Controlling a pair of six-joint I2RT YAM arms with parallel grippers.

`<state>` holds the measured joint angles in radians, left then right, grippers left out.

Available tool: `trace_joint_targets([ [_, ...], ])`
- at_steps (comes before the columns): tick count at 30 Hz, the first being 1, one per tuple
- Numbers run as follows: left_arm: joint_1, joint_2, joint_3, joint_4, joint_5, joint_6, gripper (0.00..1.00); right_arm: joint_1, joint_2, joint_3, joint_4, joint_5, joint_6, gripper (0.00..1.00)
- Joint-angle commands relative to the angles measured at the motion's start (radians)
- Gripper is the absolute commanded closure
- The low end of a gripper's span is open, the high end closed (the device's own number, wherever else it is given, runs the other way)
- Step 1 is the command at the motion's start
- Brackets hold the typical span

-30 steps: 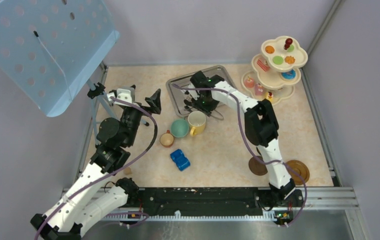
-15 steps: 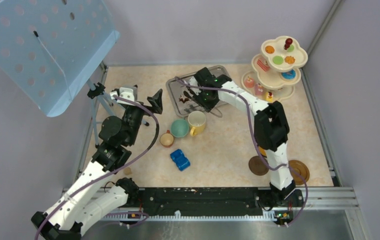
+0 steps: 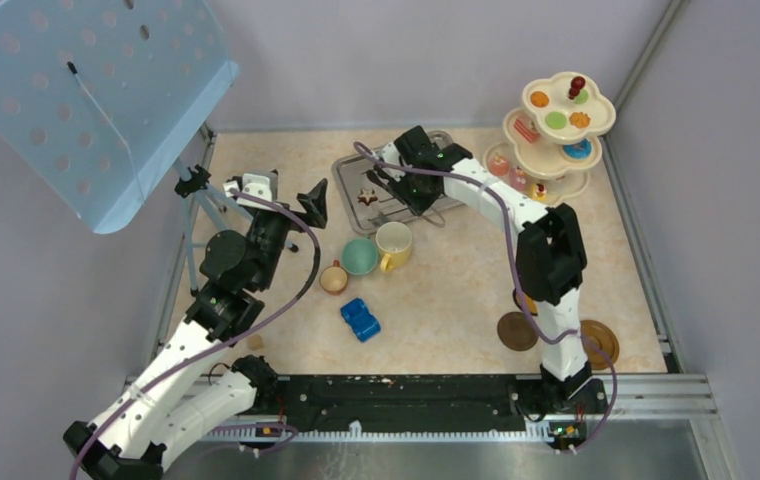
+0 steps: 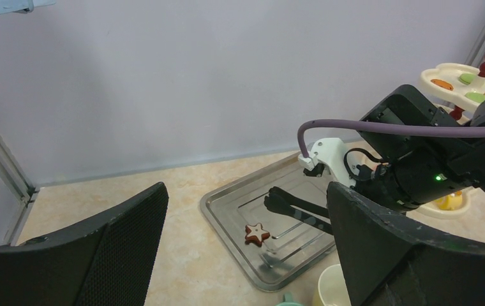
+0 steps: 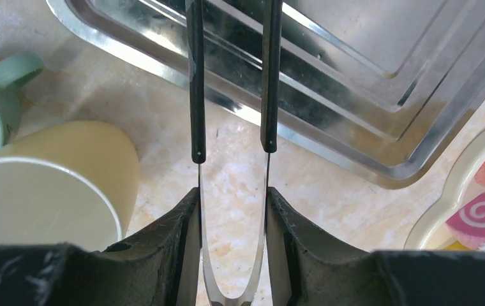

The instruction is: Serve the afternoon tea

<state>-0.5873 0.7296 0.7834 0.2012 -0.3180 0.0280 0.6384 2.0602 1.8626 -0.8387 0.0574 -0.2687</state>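
Right pincer: my right gripper (image 5: 232, 213) is clamped on the bent end of the tongs (image 5: 196, 95), one steel leg pressed against each finger
Tongs: the two black-tipped legs run almost parallel, a narrow gap between them, reaching from the table out over the near rim of the tray (image 5: 380, 89)
Right arm: from above it stretches far and left, with the gripper (image 3: 396, 185) over the steel tray (image 3: 348, 190)
Tray contents: a brown star-shaped cake (image 3: 365, 197) lies on the left part; the tong tips (image 4: 294, 207) hang to its right, apart from it
Left pincer: my left gripper (image 4: 246, 255) is spread wide and holds nothing; it hovers left of the tray
Cups: the yellow-and-cream mug (image 3: 393, 243), the teal cup (image 3: 359, 256) and the small brown cup (image 3: 333, 278) stand in a slanting row just near of the tray, all upright
Coasters: two round brown coasters (image 3: 516, 331) lie near the right arm's base, well apart from the cups
Stand: the cream three-tier stand (image 3: 596, 118) is in the far right corner with small colourful cakes (image 3: 556, 120) on its tiers; a pink swirl cake (image 5: 482, 217) sits on the lowest one
Other: a blue toy car (image 3: 360, 319) sits near of the cups
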Motion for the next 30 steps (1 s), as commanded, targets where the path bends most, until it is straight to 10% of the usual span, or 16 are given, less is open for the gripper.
trace_joint_targets([
  [1, 0.005, 0.004, 0.018, 0.016, 0.010, -0.009, 0.01, -0.005, 0.064, 0.114, -0.007, -0.009, -0.033, 0.72],
  [30, 0.021, 0.021, 0.018, 0.017, 0.015, -0.019, 0.01, 0.027, 0.278, 0.286, -0.065, 0.008, -0.122, 0.51],
])
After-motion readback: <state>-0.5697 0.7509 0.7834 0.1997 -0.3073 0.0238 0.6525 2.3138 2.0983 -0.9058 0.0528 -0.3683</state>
